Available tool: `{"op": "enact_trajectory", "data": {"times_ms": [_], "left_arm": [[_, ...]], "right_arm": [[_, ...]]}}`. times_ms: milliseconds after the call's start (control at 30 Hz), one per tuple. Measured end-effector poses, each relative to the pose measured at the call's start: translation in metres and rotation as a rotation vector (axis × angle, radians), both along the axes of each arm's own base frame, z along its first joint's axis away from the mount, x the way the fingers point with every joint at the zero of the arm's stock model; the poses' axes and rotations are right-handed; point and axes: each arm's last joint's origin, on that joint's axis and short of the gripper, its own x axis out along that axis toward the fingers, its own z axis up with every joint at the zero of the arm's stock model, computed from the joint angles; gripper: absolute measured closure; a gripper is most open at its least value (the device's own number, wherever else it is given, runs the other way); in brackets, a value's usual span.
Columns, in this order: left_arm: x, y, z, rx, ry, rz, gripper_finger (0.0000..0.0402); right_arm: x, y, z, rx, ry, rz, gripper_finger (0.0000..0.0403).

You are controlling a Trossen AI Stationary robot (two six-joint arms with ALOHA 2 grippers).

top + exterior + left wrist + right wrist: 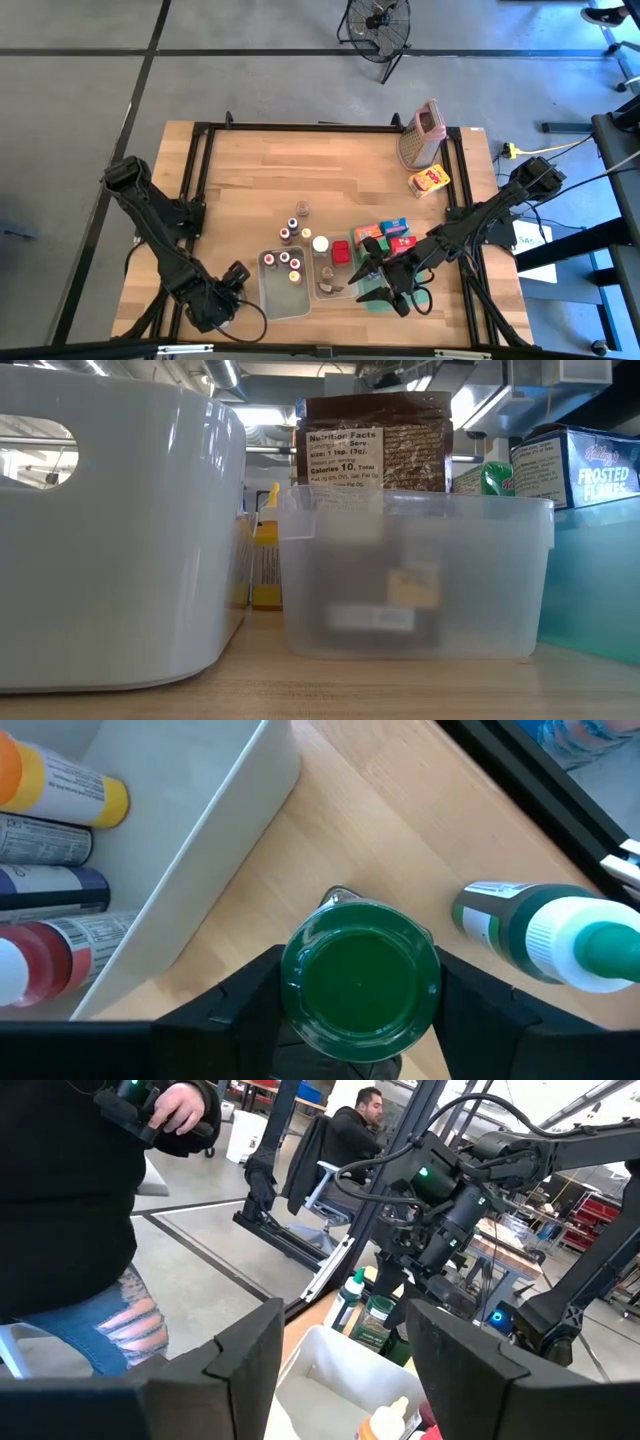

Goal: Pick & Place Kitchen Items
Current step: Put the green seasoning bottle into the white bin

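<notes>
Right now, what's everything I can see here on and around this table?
grater: one, metal with pink top, far right of table
yellow carton: one, beside the grater
small jars: few, standing mid-table
white tub: one, near edge, holding several bottles
clear tub: one, beside white tub
red carton: one, inside clear tub
green tray: one, teal, holding several cartons
green-capped jar: one, outside white tub
people: two, dark tops, beyond table
left gripper: at green-capped jar
right gripper: open, above green tray

Green-capped jar body hidden under own cap; brown packet bottom hidden behind clear tub.
</notes>
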Motion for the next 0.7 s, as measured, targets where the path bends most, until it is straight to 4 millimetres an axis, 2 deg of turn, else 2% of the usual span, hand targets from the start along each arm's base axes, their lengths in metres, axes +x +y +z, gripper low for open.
{"op": "enact_trajectory", "data": {"times_ms": [700], "left_arm": [[0.0055,0.0032,0.0006,-0.013,-0.001,0.054,0.0196]], "right_arm": [[-0.0001,0.0000,-0.0014,-0.009,0.013,0.002,0.0190]]}}
